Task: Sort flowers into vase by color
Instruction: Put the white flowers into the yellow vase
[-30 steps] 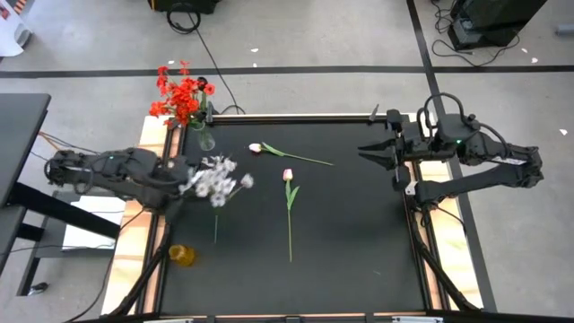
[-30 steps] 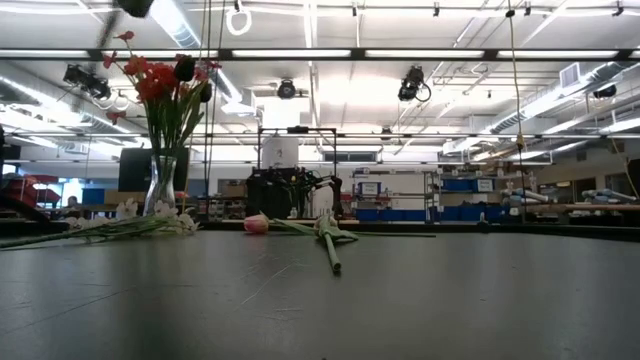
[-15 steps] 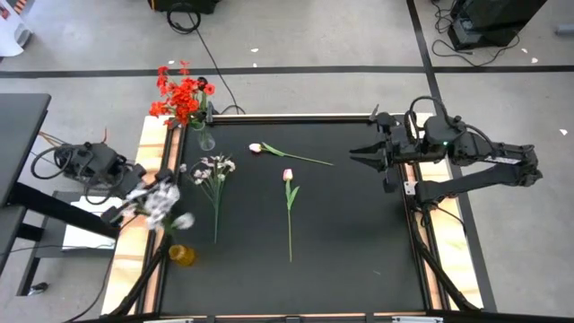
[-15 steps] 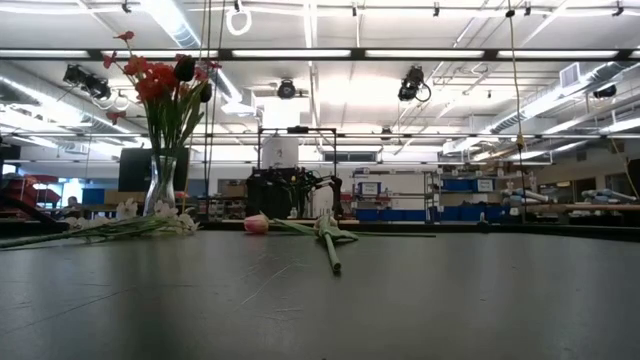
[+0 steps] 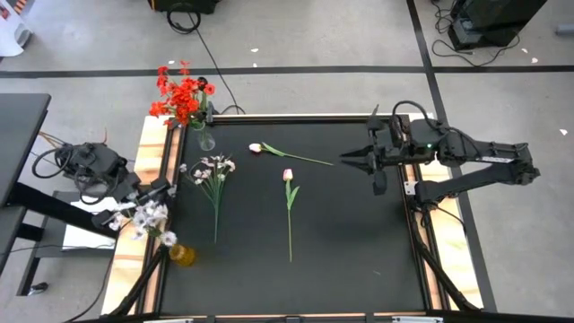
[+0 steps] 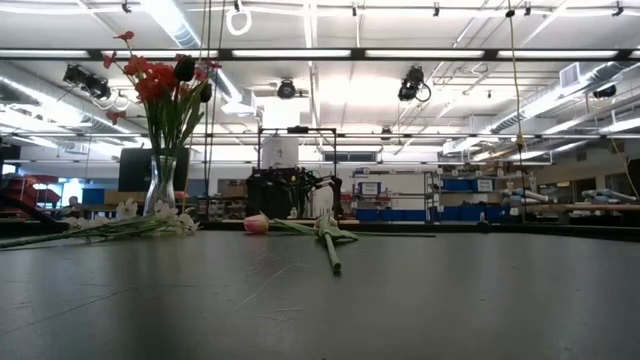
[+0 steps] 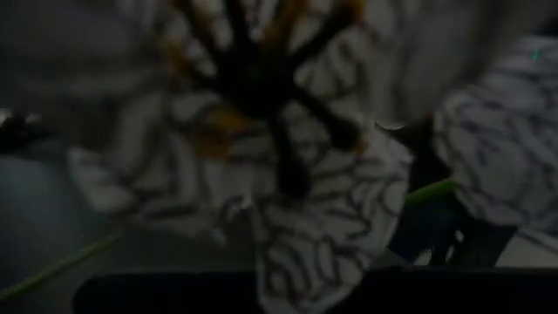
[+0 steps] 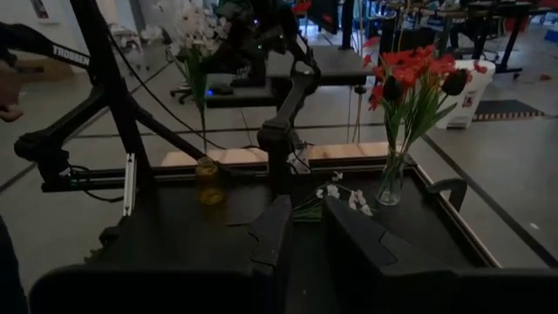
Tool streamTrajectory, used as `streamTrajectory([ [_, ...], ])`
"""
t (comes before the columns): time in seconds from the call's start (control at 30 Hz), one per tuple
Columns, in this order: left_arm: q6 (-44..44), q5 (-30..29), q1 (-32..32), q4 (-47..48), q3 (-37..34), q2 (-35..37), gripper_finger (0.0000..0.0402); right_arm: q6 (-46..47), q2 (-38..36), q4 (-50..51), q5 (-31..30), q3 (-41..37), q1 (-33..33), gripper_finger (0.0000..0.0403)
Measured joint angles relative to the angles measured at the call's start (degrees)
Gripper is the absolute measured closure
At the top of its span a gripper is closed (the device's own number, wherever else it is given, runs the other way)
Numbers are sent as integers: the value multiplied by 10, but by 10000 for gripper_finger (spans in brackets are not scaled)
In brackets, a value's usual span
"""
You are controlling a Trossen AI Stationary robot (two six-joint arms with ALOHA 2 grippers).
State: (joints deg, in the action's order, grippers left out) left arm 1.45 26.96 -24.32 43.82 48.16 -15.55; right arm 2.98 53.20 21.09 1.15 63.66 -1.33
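Note:
My left gripper (image 5: pixel 151 205) is beyond the table's left edge, shut on a white flower spray (image 5: pixel 149 219) above a small yellow vase (image 5: pixel 182 255). Whether the stem reaches into that vase I cannot tell. Red flowers (image 5: pixel 182 97) stand with their stems in a clear vase (image 5: pixel 205 138) at the far left corner. A second white spray (image 5: pixel 213 170) and two pink tulips (image 5: pixel 256 148) (image 5: pixel 288 175) lie flat on the black mat. My right gripper (image 5: pixel 352 162) hovers over the mat's far right part, open, holding nothing. My left gripper holds the white spray by its green stem (image 8: pixel 201 83) below the blossoms. The blossoms (image 7: pixel 323 209) fill the left wrist view and hide the place of contact. The fingers come at it about level. The spray stands upright, blossoms up, its stem running down toward the yellow vase (image 8: pixel 207 181).
Wooden rails (image 5: pixel 151 152) border the black mat (image 5: pixel 359 242), whose near and right parts hold nothing. A dark side table (image 5: pixel 18 144) stands beyond the left arm. Cables lie on the floor behind the table.
My left gripper has carried its white spray off the mat's left part, toward the left and near edges, turning as it went, and now holds it above the yellow vase. My right gripper has moved a little toward the table's left, out over the mat.

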Motion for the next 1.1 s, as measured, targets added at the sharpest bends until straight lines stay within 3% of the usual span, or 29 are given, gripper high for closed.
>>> streamTrajectory([
  [0.3,-26,0,0,44,0,0,395,0,30,-1,0,0,0,327],
  [0.53,-34,-40,0,59,0,0,394,0,50,0,0,0,0,327],
  [0.7,11,-48,0,59,0,-2,393,0,65,-6,0,0,0,327],
  [0.77,22,-52,0,59,0,-2,393,-41,69,-7,-2,0,0,327],
  [0.87,36,-94,0,59,0,-2,394,-89,64,-3,-9,0,-3,327],
  [1.03,53,-142,0,58,0,-2,394,-78,29,-26,-69,0,-6,327],
  [1.1,56,-157,0,58,0,-2,394,-77,3,-54,-65,0,-17,327],
])
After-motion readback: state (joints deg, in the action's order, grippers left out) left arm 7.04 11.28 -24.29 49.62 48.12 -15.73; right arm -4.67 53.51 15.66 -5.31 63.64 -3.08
